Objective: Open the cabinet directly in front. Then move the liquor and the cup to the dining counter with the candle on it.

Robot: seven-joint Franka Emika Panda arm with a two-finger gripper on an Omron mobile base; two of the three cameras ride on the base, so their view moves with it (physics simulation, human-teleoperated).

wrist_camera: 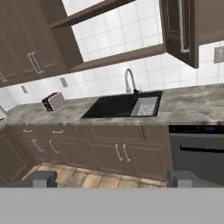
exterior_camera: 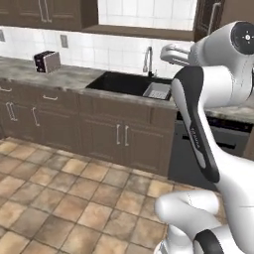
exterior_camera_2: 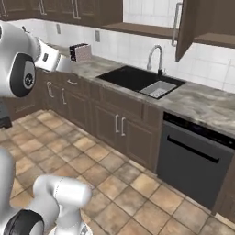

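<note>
Two fingertips (wrist_camera: 39, 178) stood wide apart, jaws released, grasping nothing. Cabinet (wrist_camera: 180, 28) door hung open at one o'clock, edge jutting above the table (wrist_camera: 192, 98); floor (exterior_camera: 59, 198) lay open.

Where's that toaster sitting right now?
The toaster sits on the marbled counter against the tiled wall, left of the black sink and its faucet, in the left base view.

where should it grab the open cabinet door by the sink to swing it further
Grip the long upright silver bar handle on the cabinet door, jaws spanning it sideways. The bar stands off the panel, leaving room for fingers behind it. Since the door already hangs ajar, edge toward the room, come from its handle face. The gripper looks open and holds nothing.
</note>
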